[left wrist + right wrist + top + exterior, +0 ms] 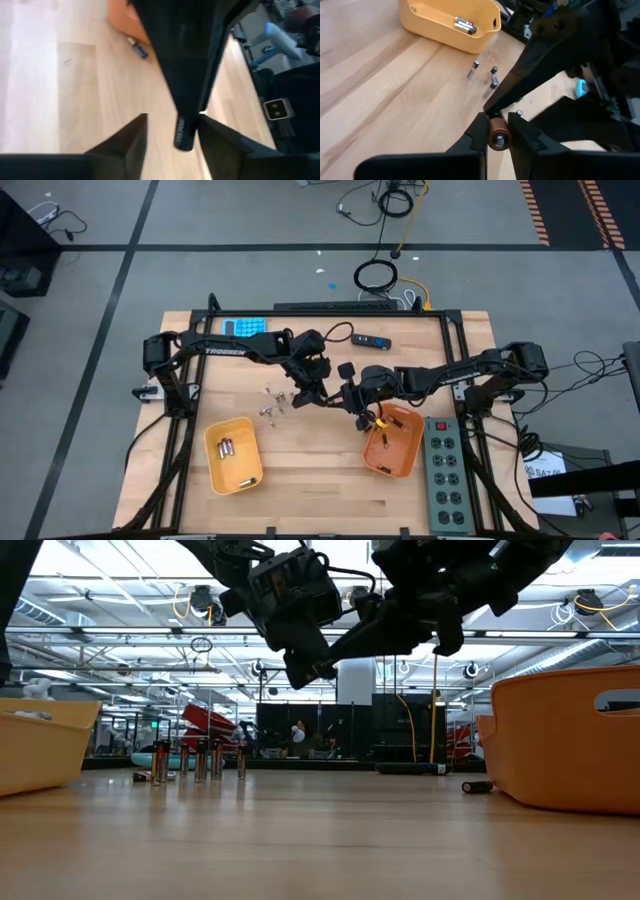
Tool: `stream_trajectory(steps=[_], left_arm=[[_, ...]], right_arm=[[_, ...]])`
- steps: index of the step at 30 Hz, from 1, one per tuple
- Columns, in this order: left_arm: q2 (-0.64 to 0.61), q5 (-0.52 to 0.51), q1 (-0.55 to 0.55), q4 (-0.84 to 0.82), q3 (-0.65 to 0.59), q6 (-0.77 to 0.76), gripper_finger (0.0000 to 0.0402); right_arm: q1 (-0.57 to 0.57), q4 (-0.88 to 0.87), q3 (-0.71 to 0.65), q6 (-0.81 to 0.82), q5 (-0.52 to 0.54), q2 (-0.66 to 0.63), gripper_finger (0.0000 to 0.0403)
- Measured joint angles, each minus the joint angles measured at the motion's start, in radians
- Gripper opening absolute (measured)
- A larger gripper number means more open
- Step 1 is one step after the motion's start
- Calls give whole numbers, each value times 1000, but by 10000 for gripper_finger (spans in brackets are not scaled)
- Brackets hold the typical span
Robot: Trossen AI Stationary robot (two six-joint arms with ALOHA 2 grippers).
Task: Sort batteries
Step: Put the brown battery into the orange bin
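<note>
My right gripper [497, 131] is shut on a dark battery [498, 139], well above the table's middle [345, 395]. My left gripper [172, 122] is open and faces it tip to tip. Its two fingers stand on either side of the battery's free end [184, 136], and I cannot tell whether they touch it. Several batteries [272, 402] stand or lie on the wood left of the grippers. They also show in the low view [200, 760]. The yellow tray [212, 463] holds a few batteries [464, 24]. One battery [477, 786] lies beside the orange tray [405, 465]. My right gripper pinches the battery between its two fingers [476, 131]. The battery's coppery end [498, 140] faces back toward the wrist, so it lies along the fingers. Its other end [184, 136] sticks out past the fingertips, between the left gripper's fingers. It is lifted clear of the table.
A grey power strip [445, 475] lies at the table's right edge beside the orange tray. A black gadget with a blue end [372, 340] and a blue pad [243, 327] lie near the far edge. Bare wood lies between the two trays toward the near edge.
</note>
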Motion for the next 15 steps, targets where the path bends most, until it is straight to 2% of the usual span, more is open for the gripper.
stream_trajectory(steps=[4,8,11,15], left_arm=[[-13,-91,0,-54,0,45,206],[-46,-216,-7,-97,0,105,210],[-53,-274,-20,-103,0,131,211],[-53,-332,-43,-75,-13,195,211]], right_arm=[[0,-78,0,2,42,-16,30],[-2,-277,-1,34,70,-98,30],[-6,-456,-1,100,59,-184,30],[-7,-651,-1,272,-35,-294,30]])
